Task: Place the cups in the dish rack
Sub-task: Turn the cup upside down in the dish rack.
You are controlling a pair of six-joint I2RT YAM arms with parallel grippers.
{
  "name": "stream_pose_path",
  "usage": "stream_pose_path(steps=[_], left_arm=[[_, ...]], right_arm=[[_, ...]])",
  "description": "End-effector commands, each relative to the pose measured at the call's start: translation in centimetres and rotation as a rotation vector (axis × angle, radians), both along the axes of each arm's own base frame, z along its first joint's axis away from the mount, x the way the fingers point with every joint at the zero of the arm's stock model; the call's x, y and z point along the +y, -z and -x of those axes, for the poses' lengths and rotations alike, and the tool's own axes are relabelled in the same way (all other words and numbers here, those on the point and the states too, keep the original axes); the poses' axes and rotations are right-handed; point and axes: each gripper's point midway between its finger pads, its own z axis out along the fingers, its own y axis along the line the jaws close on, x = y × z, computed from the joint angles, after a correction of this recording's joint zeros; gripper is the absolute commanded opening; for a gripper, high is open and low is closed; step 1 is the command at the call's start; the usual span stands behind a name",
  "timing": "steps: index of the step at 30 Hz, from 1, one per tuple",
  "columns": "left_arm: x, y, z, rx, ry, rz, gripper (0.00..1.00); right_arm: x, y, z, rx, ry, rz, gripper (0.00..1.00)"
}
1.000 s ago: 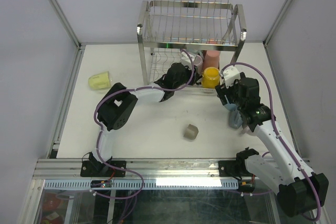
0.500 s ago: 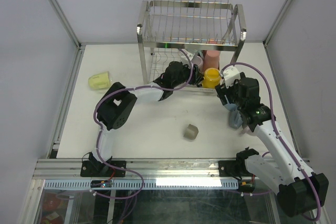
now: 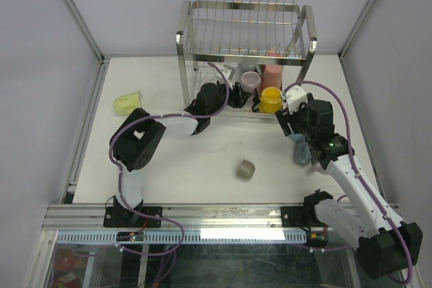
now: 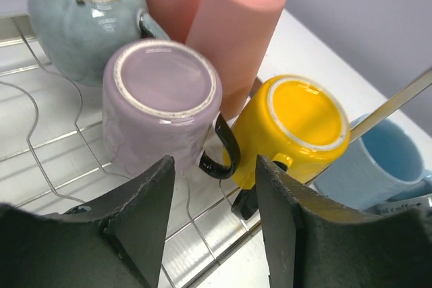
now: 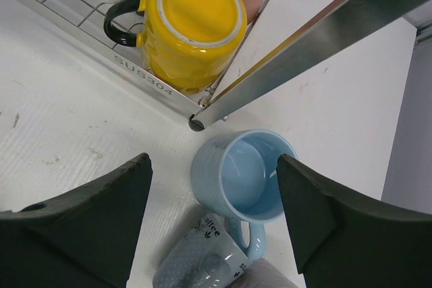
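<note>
Mauve mug (image 4: 162, 109) stood inverted on the dish rack (image 4: 57, 138). The yellow mug (image 4: 300, 126) was just right of it, and the left gripper (image 4: 214, 166) jaws were apart before it.

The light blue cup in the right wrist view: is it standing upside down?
No, the light blue cup stands on the table with its opening upward, so its hollow inside shows.

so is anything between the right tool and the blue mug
Nothing visible does. The right tool hangs open over the upright blue mug, which shows between its fingers. A printed grey mug lies right by the blue one's handle and might crowd the grip.
</note>
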Motion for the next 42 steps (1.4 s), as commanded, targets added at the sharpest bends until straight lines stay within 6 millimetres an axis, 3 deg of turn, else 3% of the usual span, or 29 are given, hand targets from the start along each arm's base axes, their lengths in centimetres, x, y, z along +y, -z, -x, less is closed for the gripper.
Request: stream_pose_path(steps=[1, 7, 16, 18, 24, 30, 32, 38, 42], left_arm=[[1.2, -8.3, 0.9, -0.158, -0.021, 0.159, 0.5], [2.9, -7.9, 3.4, -0.179, 0.001, 0.144, 0.54], [7.6, -6.4, 9.2, -0.248, 0.034, 0.091, 0.6], [8.9, -6.1, 10.5, -0.259, 0.027, 0.098, 0.66], [13.0, -5.8, 14.0, -0.286, -0.018, 0.202, 0.98], [13.7, -4.6, 16.9, -0.158, 0.091, 0.279, 0.99], [14.1, -4.3, 17.6, -0.107, 0.1, 0.313, 0.99], [16.3, -3.1, 18.4, 0.035, 0.037, 0.42, 0.99], [16.4, -1.9, 18.7, 0.122, 0.022, 0.411, 0.93]], right_arm=[[1.1, -1.0, -0.1, -0.032, -0.06, -0.015, 0.77], [2.5, -0.3, 0.8, 0.013, -0.153, -0.024, 0.78], [8.8, 1.5, 5.8, 0.185, -0.567, -0.11, 0.78], [9.8, 1.4, 7.0, 0.215, -0.643, -0.141, 0.78], [12.8, 0.2, 11.4, 0.293, -0.926, -0.252, 0.77], [13.6, 1.4, 14.8, 0.247, -1.247, -0.193, 0.81], [13.4, 2.2, 15.6, 0.211, -1.345, -0.147, 0.95], [14.1, 2.1, 15.4, 0.131, -1.434, -0.115, 1.0], [14.0, 2.7, 14.8, 0.108, -1.431, -0.077, 1.0]])
